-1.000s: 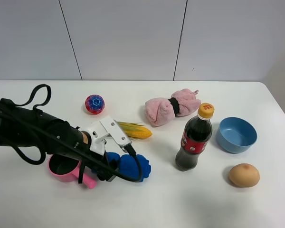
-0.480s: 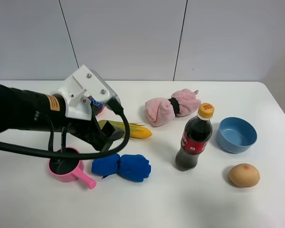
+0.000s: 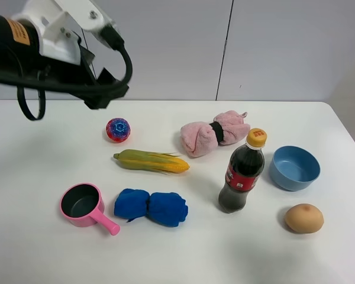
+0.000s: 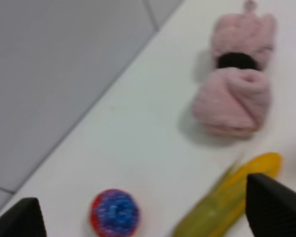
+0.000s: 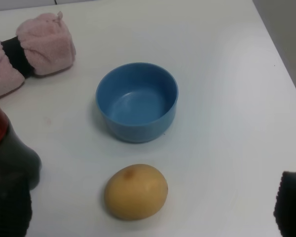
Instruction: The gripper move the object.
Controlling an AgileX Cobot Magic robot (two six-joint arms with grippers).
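The bright blue towel bundle (image 3: 151, 207) lies free on the white table (image 3: 41, 154) at the front left, between the pink pan and the cola bottle. My left gripper (image 3: 106, 90) is raised high at the back left, far from the bundle, open and empty. In the left wrist view its black fingertips (image 4: 274, 205) stand wide apart around nothing, and the bundle is out of view. My right gripper (image 5: 148, 207) is open and empty above the table's right side; it does not show in the exterior view.
A pink pan (image 3: 83, 204), a corn cob (image 3: 151, 161), a red-blue ball (image 3: 118, 129), a pink towel bundle (image 3: 215, 133), a cola bottle (image 3: 242, 174), a light blue bowl (image 3: 294, 167) and a tan potato (image 3: 303, 218) stand around the table.
My left gripper has let go of the blue bundle, leaving it by the pink pan, and has risen up and back to the far left. The bundle has stayed put.
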